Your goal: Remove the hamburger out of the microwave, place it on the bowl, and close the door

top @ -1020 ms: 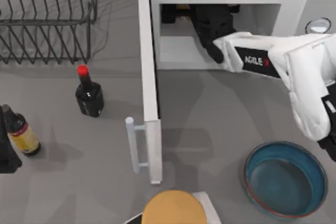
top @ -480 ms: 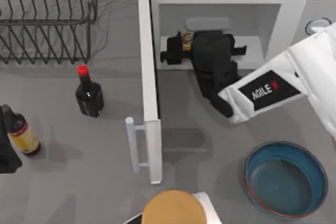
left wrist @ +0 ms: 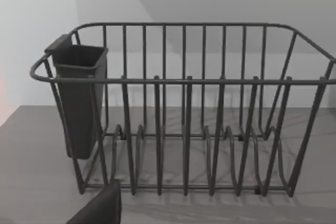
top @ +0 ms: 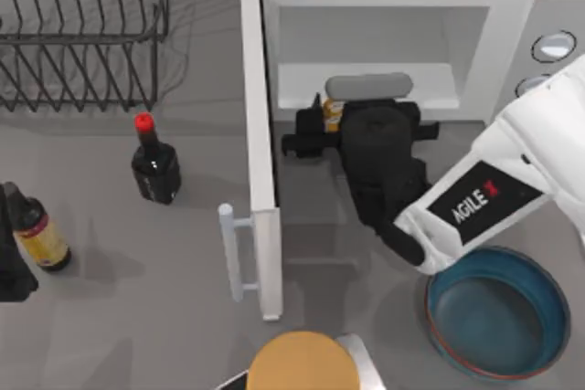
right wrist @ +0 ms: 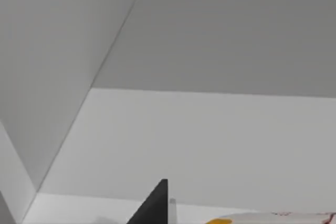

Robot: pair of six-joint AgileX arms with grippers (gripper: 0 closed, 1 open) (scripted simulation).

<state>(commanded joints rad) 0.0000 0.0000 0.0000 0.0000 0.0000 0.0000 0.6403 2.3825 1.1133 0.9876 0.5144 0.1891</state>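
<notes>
Left gripper [top: 11, 267]: parked at the table's left edge, cut off by the frame; cannot tell how it is set. Just beside it, a dark bottle with a yellow label [top: 37, 230]; label text unreadable. Dish rack [top: 82, 29] at the rear-left corner, cut off at the top; in the left wrist view a dark cup [left wrist: 79, 98] hangs on its end. Red-capped dark bottle [top: 154, 162] between rack and door.

Door [top: 260, 152] swung wide open, edge-on from above, bar handle [top: 230, 253] on its left face. Orange-tan disc [top: 303, 363] at the front edge, cut off.

Microwave [top: 402, 6] at the rear edge, cavity open. Right gripper [top: 315, 125] just in front of the cavity mouth, pinched on the hamburger [top: 331, 114]; orange-yellow and white patches show, rest hidden by the black wrist. "AGILE" with a red mark reads on the white arm link [top: 475, 207].

Bowl [top: 498, 312] at the front-right corner, holding nothing, rim partly under the arm. Two knobs [top: 553, 46] at the right edge, partly covered.
</notes>
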